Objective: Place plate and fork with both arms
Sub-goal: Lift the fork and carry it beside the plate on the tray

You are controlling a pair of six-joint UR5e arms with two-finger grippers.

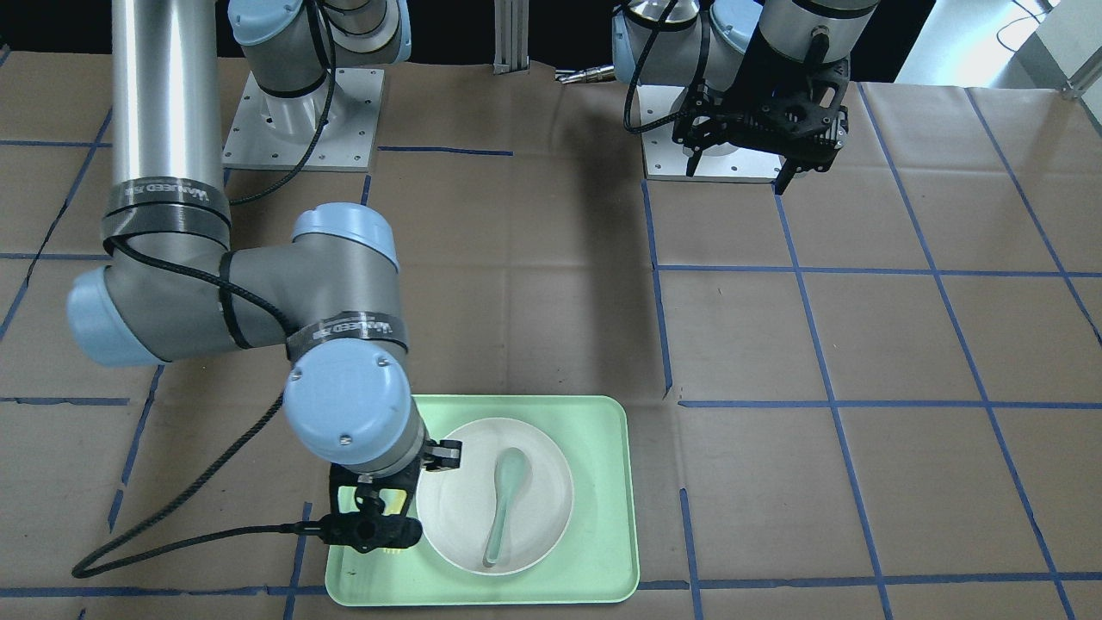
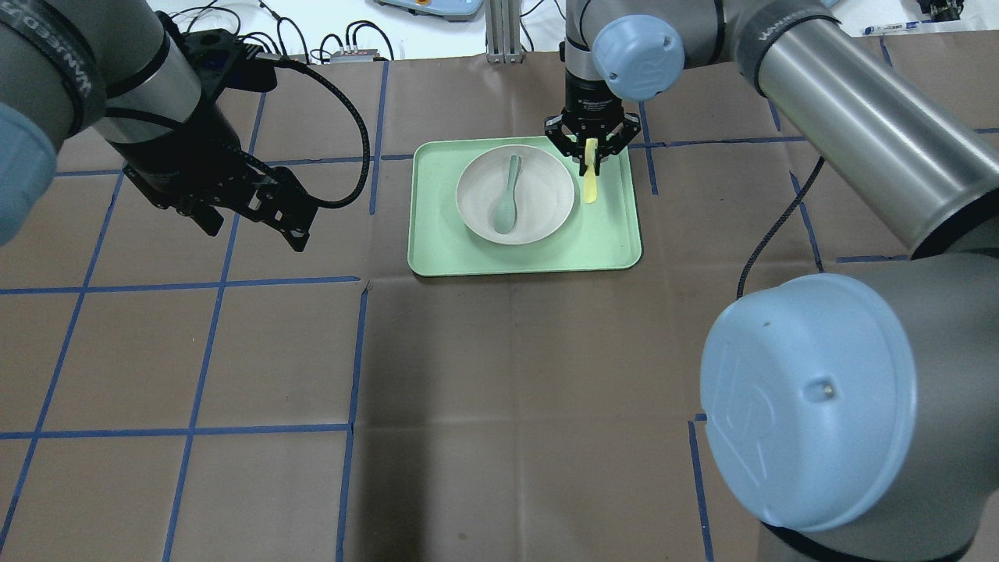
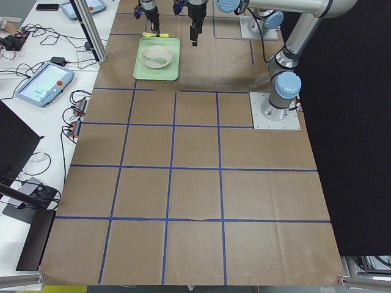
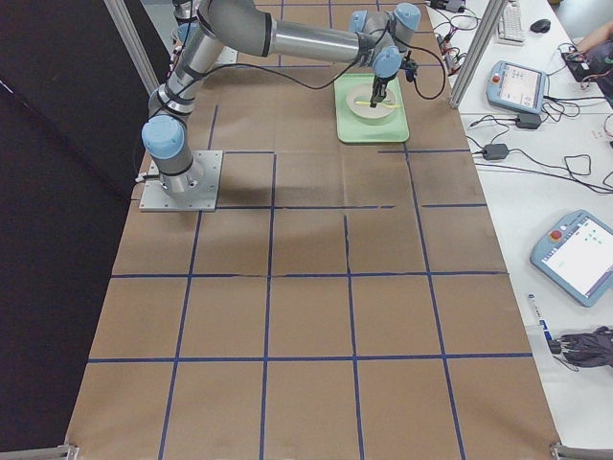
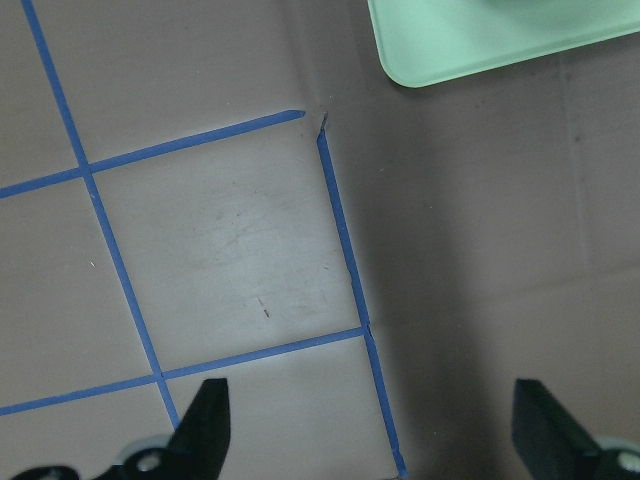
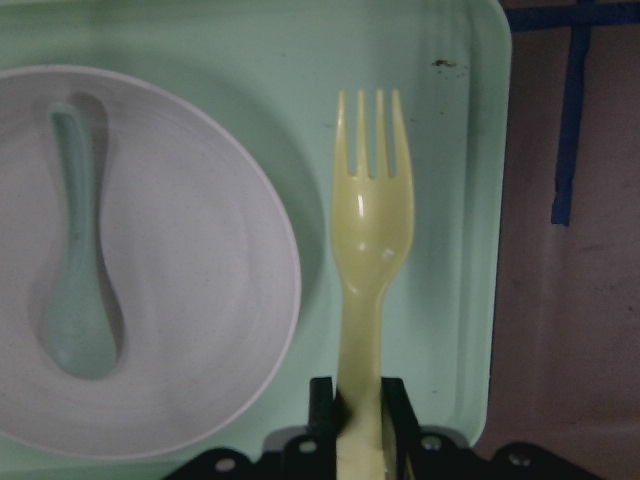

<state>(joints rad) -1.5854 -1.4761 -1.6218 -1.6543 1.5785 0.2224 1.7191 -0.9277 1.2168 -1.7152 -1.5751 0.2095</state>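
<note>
The off-white plate [image 2: 538, 211] sits in the mint-green tray [image 2: 609, 242] with a grey-green spoon [image 2: 506, 199] lying in it. My right gripper [image 2: 591, 160] is shut on the handle of the pale-yellow fork [image 2: 591, 187] and holds it over the tray's bare strip beside the plate. In the right wrist view the fork [image 6: 370, 250] runs from the shut fingers out toward the tray's edge, with the plate [image 6: 200, 300] beside it. My left gripper [image 2: 257, 234] is open and empty over bare table, well to the side of the tray, and it shows open in its wrist view [image 5: 375, 440].
The table is covered in brown paper with a blue tape grid [image 2: 359, 351]. One tray corner [image 5: 440, 50] shows in the left wrist view. Both arm bases [image 1: 301, 120] stand at the robot's side. Tablets and cables [image 3: 43, 85] lie off the table's far side.
</note>
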